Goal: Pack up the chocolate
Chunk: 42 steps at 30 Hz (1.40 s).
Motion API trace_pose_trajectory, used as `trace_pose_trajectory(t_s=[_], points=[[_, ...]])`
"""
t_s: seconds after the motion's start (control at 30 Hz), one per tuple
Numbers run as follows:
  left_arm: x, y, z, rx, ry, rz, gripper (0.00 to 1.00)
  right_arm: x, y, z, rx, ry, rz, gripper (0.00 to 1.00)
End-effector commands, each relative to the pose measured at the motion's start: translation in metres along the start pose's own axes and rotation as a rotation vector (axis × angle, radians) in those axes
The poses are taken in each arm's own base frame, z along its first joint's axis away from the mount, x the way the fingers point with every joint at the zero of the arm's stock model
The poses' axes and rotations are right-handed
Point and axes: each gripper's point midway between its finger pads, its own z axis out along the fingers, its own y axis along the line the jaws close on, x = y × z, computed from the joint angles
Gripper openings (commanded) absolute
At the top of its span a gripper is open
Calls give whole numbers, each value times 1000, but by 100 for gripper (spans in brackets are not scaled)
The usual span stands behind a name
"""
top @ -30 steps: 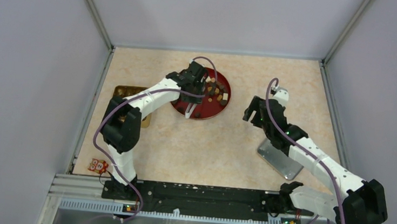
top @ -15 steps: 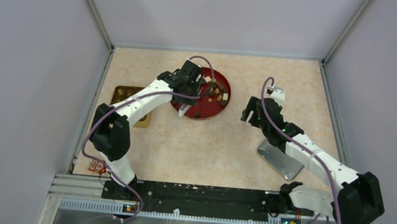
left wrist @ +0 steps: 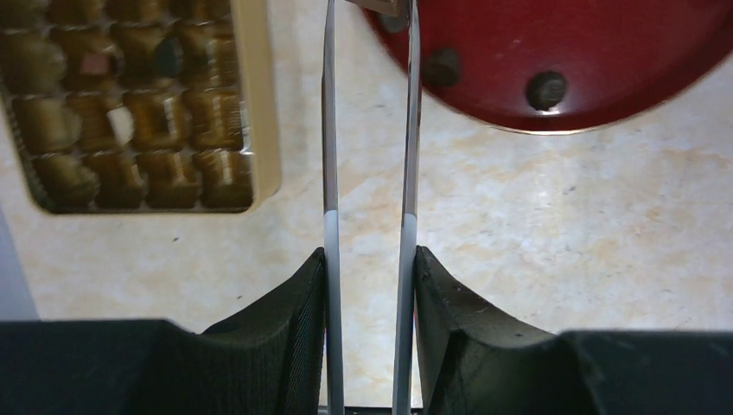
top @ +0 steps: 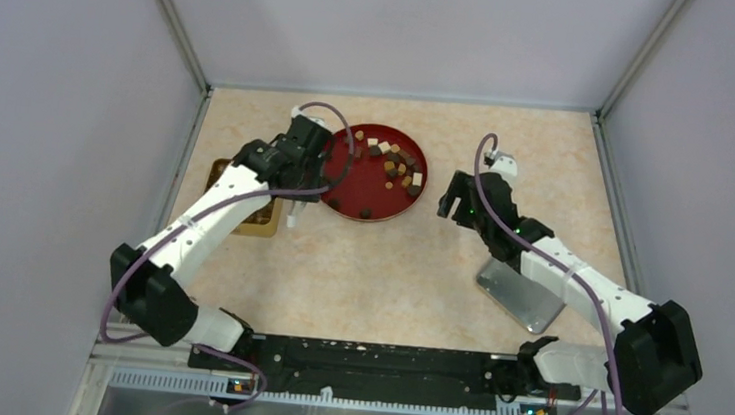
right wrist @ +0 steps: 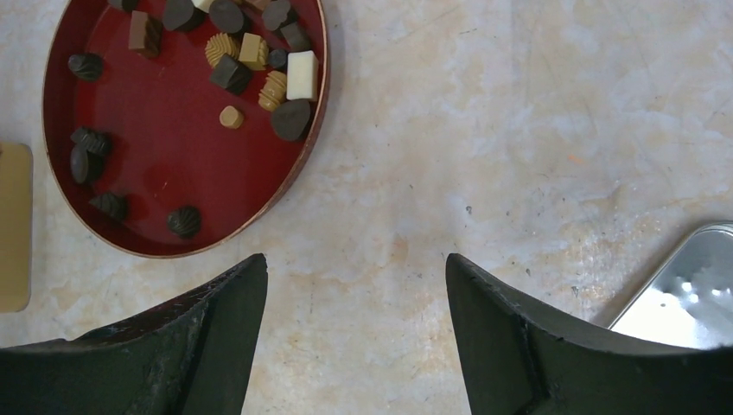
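- The left arm (top: 206, 224) bends its elbow out at 9 o'clock from its base. Then it stretches up toward 1 o'clock.
- The left gripper (top: 302, 194) has two long thin fingers (left wrist: 329, 130). In the top view they point to 6 o'clock. They sit close with a thin gap, and I cannot tell if they pinch.
- The right arm (top: 559, 269) bends out at 3 o'clock. Then it reaches toward 10 o'clock.
- The right gripper (right wrist: 354, 285) has its black fingers (right wrist: 199, 337) spread wide apart.

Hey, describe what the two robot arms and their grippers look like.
The left arm and right arm have white links with bulky black joints, and a purple cable loops along each. The left gripper carries long thin pale blades in black mounts; the right gripper has broad black wedge-shaped fingers.
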Motion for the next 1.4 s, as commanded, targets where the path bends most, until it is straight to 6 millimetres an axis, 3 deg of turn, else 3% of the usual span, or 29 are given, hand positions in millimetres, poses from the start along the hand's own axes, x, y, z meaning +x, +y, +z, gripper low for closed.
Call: trace_pose_trajectory(t_s=[0.0,0.2,0.43,0.9,1.23,1.37], points=[[4,53,-27,-101,-29,-96,19,-25,18,2,-53,-56,20,74],[22,103,-38,-156,-24,-214,19,-23,21,4,-66,-49,19,74],[44,123,-41,-217,22,-257,21,-23,20,3,-65,-46,18,73],[57,127,-22,-225,32,-275,23,-22,19,-3,-77,-50,31,73],[57,129,-18,-231,25,-267,46,-21,17,-6,-76,-49,38,73],[54,130,-21,-232,12,-268,46,-21,18,-6,-78,-47,40,73]])
